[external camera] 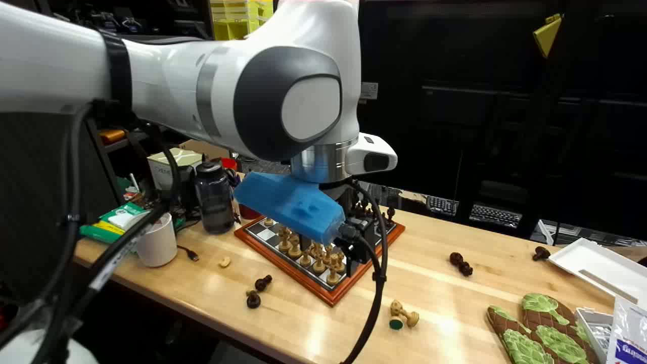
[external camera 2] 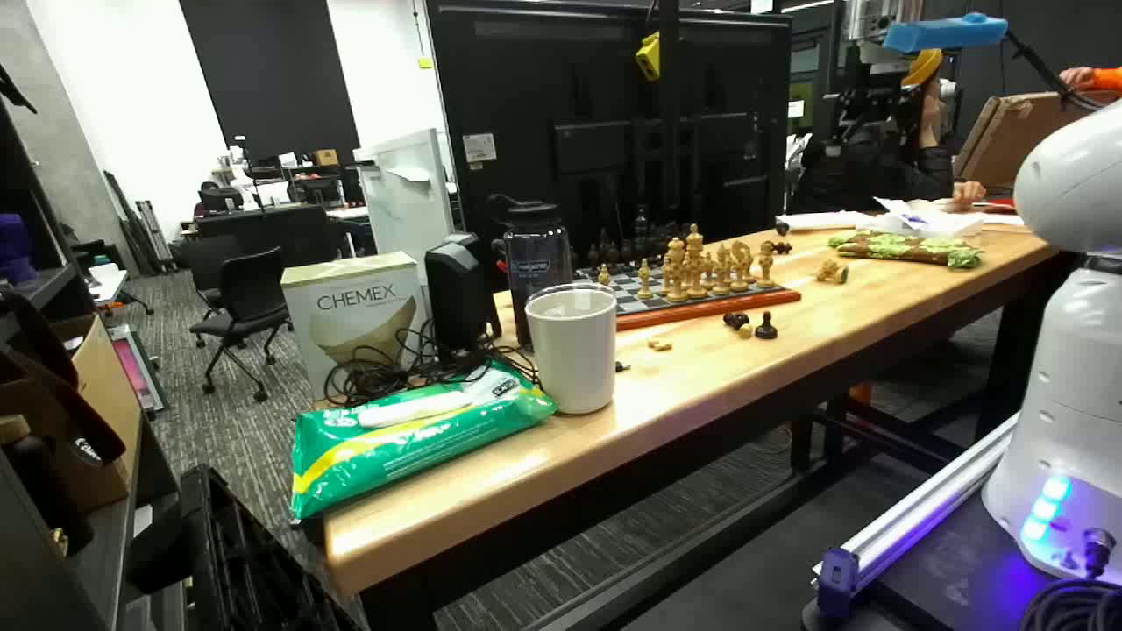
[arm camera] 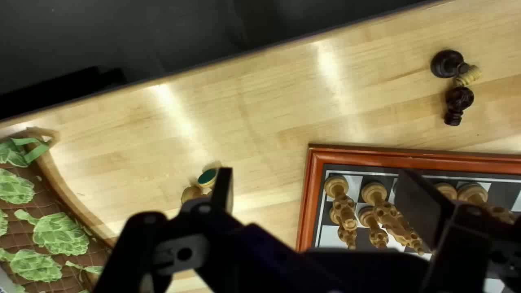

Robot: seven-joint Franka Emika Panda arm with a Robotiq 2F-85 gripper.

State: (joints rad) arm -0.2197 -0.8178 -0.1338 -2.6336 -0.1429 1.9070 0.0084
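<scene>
Pale, wood-like chessmen (arm camera: 390,215) stand at a corner of one chessboard (arm camera: 366,156); they look light, stiff, perhaps slick, best held at mid-height. Near them the gripper (arm camera: 319,189) is spread wide, holding nothing. Off the board, two dark pieces (arm camera: 459,97) flank one pale piece (arm camera: 469,75); farther out, one mug (external camera 2: 574,355), one bottle (external camera: 215,199).

The jaws stand apart over the desk (arm camera: 260,126). Pale chessmen (arm camera: 386,213) crowd a framed board (arm camera: 308,195); dark chessmen (arm camera: 459,97) are beside it.
</scene>
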